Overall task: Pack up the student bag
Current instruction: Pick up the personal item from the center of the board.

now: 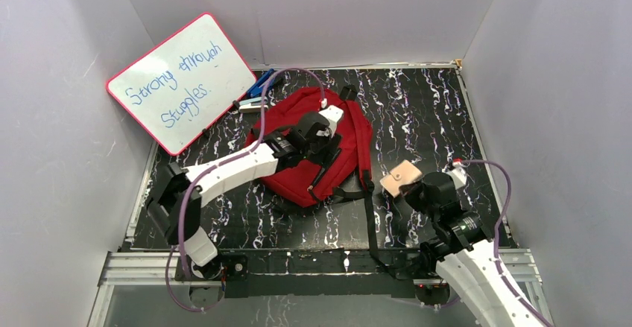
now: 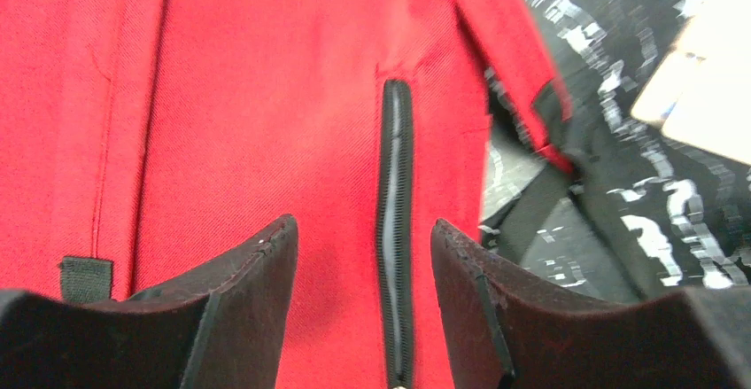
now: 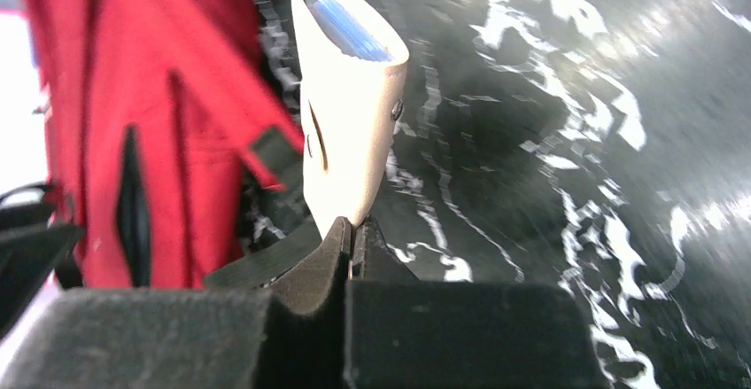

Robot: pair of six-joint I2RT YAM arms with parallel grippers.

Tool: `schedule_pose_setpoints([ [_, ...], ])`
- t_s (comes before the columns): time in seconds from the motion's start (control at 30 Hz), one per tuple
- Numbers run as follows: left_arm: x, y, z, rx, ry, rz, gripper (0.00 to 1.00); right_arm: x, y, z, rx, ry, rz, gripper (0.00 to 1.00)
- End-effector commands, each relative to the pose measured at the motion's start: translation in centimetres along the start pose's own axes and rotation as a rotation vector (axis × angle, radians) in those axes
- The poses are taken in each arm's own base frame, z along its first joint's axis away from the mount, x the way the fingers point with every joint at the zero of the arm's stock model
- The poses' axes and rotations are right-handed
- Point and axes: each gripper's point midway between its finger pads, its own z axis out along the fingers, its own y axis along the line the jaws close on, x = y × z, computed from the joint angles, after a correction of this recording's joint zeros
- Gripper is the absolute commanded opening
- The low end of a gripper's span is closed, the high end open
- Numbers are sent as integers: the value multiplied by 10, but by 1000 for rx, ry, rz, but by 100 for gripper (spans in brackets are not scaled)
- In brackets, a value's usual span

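"On the bench, flat and front-up, lies the student bag (image 1: 298, 184). How will it handle?"

"Probably soft and light. The cloth should sag and slide if it is pulled by one spot. A zipper tab or a strap looks a surer hold than bare fabric."

"And the end effectors?"

"The left end effector (image 2: 361, 225) hangs over the bag's front. Its fingers are partly apart on either side of the pocket zipper (image 2: 395, 185) and grip nothing. The right end effector (image 3: 352, 229), just right of the bag, is pinched tight on one edge of a beige wallet (image 3: 350, 97)."

"What does each view add?"

"Only the overhead view shows the whole bag, and the whiteboard (image 1: 179, 81) beyond its far left corner. Only the left wrist view shows the zipper's teeth close up. The right wrist view alone shows a blue edge at the wallet's far end."
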Motion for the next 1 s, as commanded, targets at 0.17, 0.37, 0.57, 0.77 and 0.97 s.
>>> schedule_pose_setpoints([
  [0.17, -120, -29, -123, 291, -500, -191, 72, -41, 152, -73, -751, -187, -419, 0],
  [0.37, -134, -58, -178, 565, -623, -213, 76, -49, 206, -132, -1104, -278, -455, 0],
  [0.57, -127, -51, -198, 597, -674, -193, 76, -44, 237, -183, -1391, -295, -505, 0],
  [0.77, -128, -71, -228, 796, -691, -114, 74, -38, 247, -201, -1500, -258, -523, 0],
  [0.97, -120, -88, -229, 923, -643, -97, 67, -46, 248, -205, -1485, -291, -497, 0],
])
